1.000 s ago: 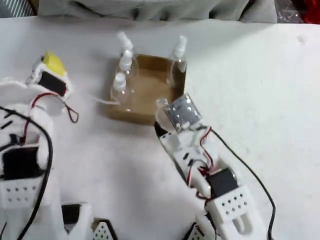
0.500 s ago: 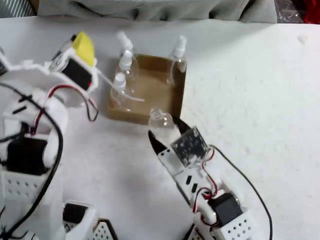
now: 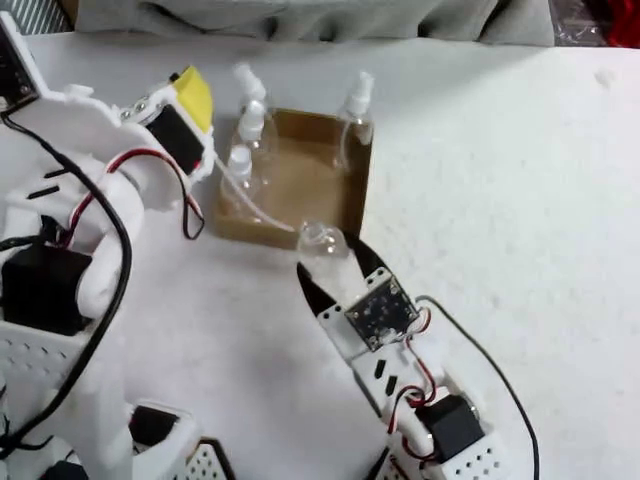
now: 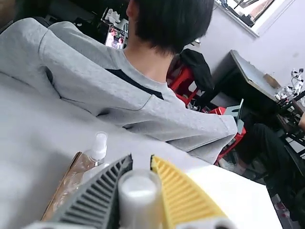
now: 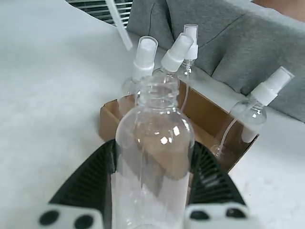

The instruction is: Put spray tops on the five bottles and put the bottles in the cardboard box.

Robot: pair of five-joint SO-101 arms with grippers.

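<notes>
Clear plastic and no cap: the right gripper [image 3: 328, 256] clamps an open-necked bottle [image 5: 155, 157] between its black fingers. Just beyond its tips is the cardboard box [image 3: 268, 232], with four capped bottles [image 3: 239, 168] standing inside. The left gripper [image 4: 141, 160] pinches a white spray top [image 4: 139, 195] between grey and yellow fingers. The top's thin tube [image 3: 255, 205] ends close to the held bottle's mouth.

Probably a robotics lab or workshop, not a home: wired robot arms [image 3: 95, 230] stand at a white table [image 3: 520, 200], and in the room beyond its far edge are red plastic chairs [image 4: 183, 78], a dark workbench [image 4: 252, 76] carrying wired gear [image 4: 293, 83], and a window [image 4: 248, 9].
</notes>
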